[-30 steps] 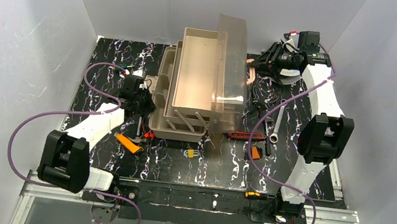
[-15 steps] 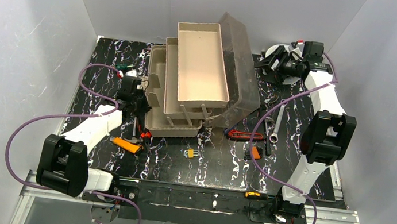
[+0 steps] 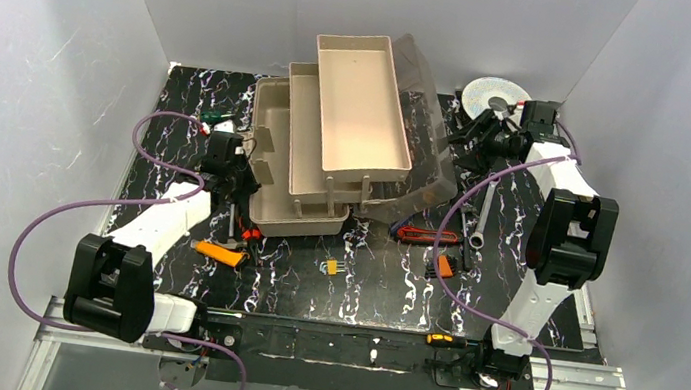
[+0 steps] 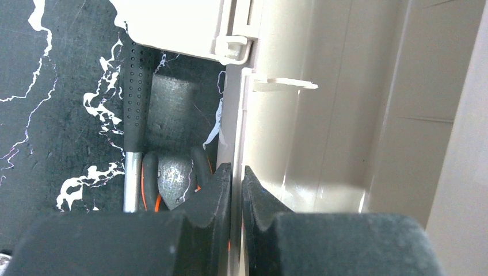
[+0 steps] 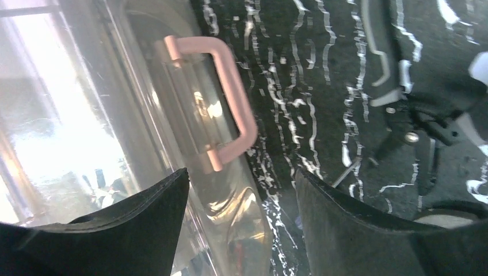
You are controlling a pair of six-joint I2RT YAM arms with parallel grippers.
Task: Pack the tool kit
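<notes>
The taupe toolbox (image 3: 270,125) stands mid-table with its beige trays (image 3: 358,106) fanned out up and to the right. Its smoky lid (image 3: 430,136) hangs open, leaning right. My left gripper (image 3: 240,181) is shut on the box's thin left wall (image 4: 276,132), one jaw on each side (image 4: 236,172). My right gripper (image 3: 483,132) is open beside the lid; its wrist view (image 5: 241,178) shows the lid (image 5: 144,86) and pale pink handle (image 5: 233,109) ahead, untouched. Loose tools lie around: an orange-handled one (image 3: 221,253), a red one (image 3: 417,235), a silver tube (image 3: 483,213).
A round white plate lies at the back right. Orange-lined pliers (image 4: 149,184) and a black-grip tool (image 4: 132,86) lie against the box's left side. A small yellow part (image 3: 332,267) and an orange piece (image 3: 446,266) lie in front. White walls surround the mat.
The lid has swung from upright down to the right and the trays have fanned out. My right gripper moved back toward the right and down, uncovering the plate. The left gripper stayed on the wall.
</notes>
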